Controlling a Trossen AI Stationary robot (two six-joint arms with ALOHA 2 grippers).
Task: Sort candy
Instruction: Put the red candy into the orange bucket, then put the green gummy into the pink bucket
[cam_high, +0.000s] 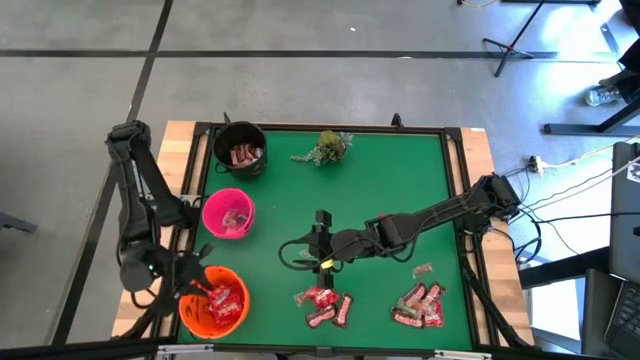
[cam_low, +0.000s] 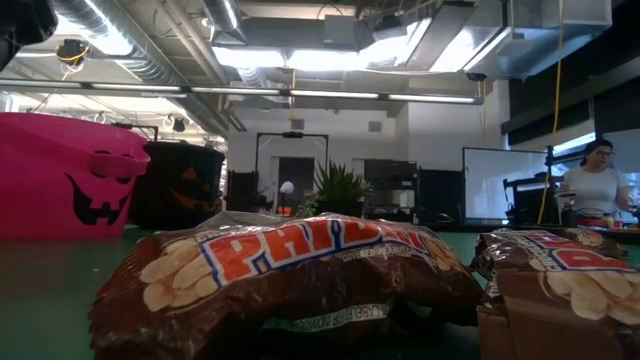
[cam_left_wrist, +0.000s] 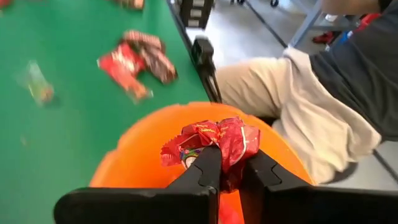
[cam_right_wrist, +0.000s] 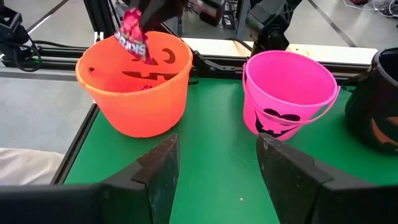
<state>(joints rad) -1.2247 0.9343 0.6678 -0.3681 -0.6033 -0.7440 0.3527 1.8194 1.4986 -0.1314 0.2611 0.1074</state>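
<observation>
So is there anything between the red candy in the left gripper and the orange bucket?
Nothing visible. The left gripper holds the red candy right above the orange bucket, with only open air beneath it.

Even, bright overhead light falls on the green surface (cam_high: 400, 180), with only soft, short shadows. In the low view, ceiling strip lights (cam_low: 300, 50) glare white and the nearest brown candy packet (cam_low: 290, 275) is sharp enough to read. The left wrist view is smeared in parts.
</observation>
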